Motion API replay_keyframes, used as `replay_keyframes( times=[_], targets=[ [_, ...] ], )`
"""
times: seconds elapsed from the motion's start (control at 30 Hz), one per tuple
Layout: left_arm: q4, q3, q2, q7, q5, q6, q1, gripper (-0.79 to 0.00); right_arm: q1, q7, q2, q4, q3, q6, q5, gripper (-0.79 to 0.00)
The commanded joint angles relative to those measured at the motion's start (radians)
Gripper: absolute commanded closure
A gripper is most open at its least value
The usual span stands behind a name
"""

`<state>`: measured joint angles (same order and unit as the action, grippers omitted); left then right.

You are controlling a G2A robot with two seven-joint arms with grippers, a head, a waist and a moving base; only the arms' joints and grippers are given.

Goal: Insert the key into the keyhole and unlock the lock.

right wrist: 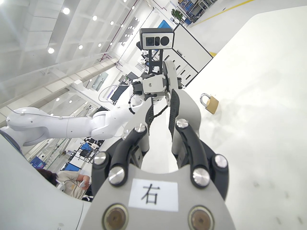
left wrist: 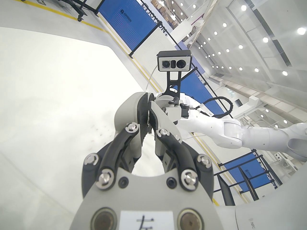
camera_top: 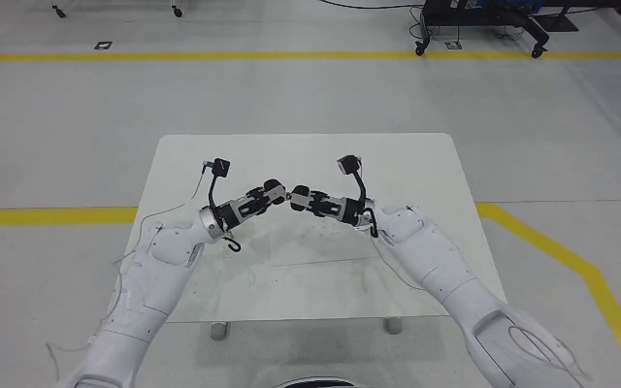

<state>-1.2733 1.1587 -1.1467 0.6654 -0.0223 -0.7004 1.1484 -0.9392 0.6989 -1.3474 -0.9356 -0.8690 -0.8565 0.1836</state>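
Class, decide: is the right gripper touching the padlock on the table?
Apart. The right wrist view shows a strip of bare table between the right gripper and the padlock lying beside it.

White table point(camera_top: 291, 291) set on grey floor point(camera_top: 291, 97); two round feet point(camera_top: 220, 331) seen under near edge. Yellow line point(camera_top: 291, 56) painted across floor beyond table. Second line point(camera_top: 68, 215) run up to table's left side, with bent stripe point(camera_top: 543, 242) at right. Black cart point(camera_top: 485, 15) parked far right, floor plate point(camera_top: 103, 46) set far left. Blue panels point(left wrist: 124, 20) and ceiling lights point(left wrist: 265, 39) seen in left wrist view. Cabinet point(right wrist: 191, 56) and plant point(right wrist: 176, 14) seen in right wrist view.
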Motion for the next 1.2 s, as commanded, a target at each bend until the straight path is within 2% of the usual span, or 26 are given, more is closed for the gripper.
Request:
replay_keyframes(
  times=[0.0, 0.17, 0.23, 0.27, 0.53, 0.57, 0.6, 0.63, 0.93, 1.07, 1.17],
  targets=[
    [-0.006, -0.001, 0.000, -0.005, 0.012, 0.002, 0.001, 0.000, 0.002, -0.003, -0.001, 0.001, 0.003, 0.007, -0.006, -0.139],
    [-0.021, -0.002, 0.002, -0.016, 0.031, 0.009, 0.007, 0.000, 0.006, -0.011, -0.005, 0.006, 0.009, 0.012, -0.013, -0.142],
    [-0.024, -0.003, 0.002, -0.019, 0.038, 0.011, 0.009, 0.000, 0.007, -0.010, -0.006, 0.008, 0.010, 0.011, -0.012, -0.086],
    [-0.026, -0.004, 0.002, -0.021, 0.041, 0.012, 0.010, 0.000, 0.008, -0.011, -0.007, 0.009, 0.010, 0.010, -0.012, 0.000],
    [-0.031, -0.009, 0.003, -0.023, 0.054, 0.017, 0.010, 0.000, 0.010, -0.005, -0.007, 0.014, 0.009, 0.000, -0.020, 0.000],
    [-0.032, -0.008, 0.004, -0.023, 0.057, 0.016, 0.010, -0.077, 0.009, -0.005, -0.006, 0.014, 0.007, -0.003, -0.021, 0.000],
    [-0.033, -0.006, 0.004, -0.025, 0.061, 0.016, 0.011, -0.462, 0.009, -0.003, -0.005, 0.014, 0.006, -0.005, -0.023, 0.000],
    [-0.034, -0.004, 0.005, -0.026, 0.065, 0.016, 0.011, -0.785, 0.009, -0.002, -0.005, 0.015, 0.004, -0.006, -0.024, 0.000],
    [-0.039, 0.053, 0.020, -0.047, 0.075, 0.001, 0.027, -0.785, 0.003, 0.015, 0.006, 0.024, -0.021, -0.024, -0.011, 0.000],
    [-0.059, 0.120, 0.036, -0.055, 0.114, -0.012, 0.046, -0.785, 0.005, 0.020, 0.014, 0.032, -0.041, -0.034, -0.008, 0.000],
    [-0.121, 0.198, 0.056, -0.063, 0.237, -0.007, 0.087, -0.785, 0.008, 0.015, 0.023, 0.046, -0.066, -0.057, -0.016, 0.000]
  ],
)
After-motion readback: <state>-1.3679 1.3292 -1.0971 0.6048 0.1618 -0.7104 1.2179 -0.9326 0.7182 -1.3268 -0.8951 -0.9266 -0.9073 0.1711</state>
